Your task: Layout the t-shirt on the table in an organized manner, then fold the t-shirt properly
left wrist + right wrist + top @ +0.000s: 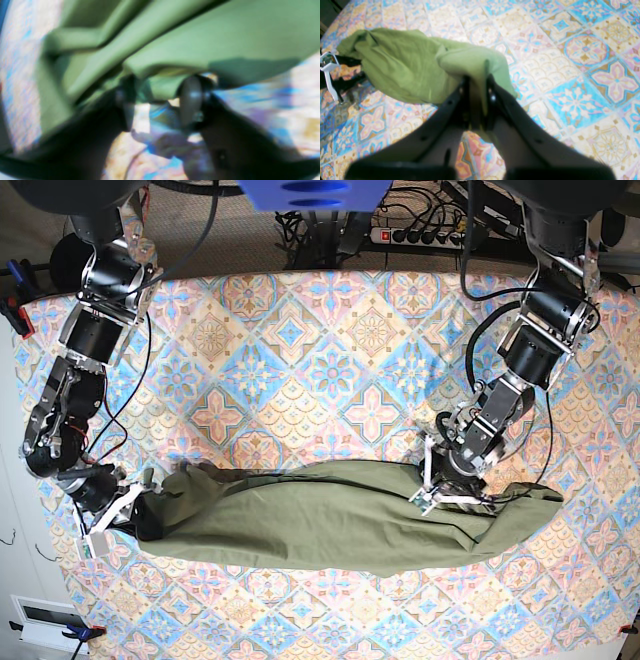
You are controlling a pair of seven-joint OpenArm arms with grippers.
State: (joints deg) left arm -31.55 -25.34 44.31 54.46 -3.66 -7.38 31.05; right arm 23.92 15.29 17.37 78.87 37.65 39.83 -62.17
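Observation:
The olive-green t-shirt lies bunched into one long roll across the near half of the table. My right gripper is at the roll's left end in the base view. In the right wrist view that gripper is shut on a bunched end of the t-shirt. My left gripper presses on the roll near its right end. In the blurred left wrist view a fold of the t-shirt fills the narrow gap between the fingers of the left gripper.
The patterned table cloth lies bare beyond and in front of the roll. A power strip and cables sit past the far edge. A black clamp grips the left edge. The left arm's white bracket shows at the shirt's far end.

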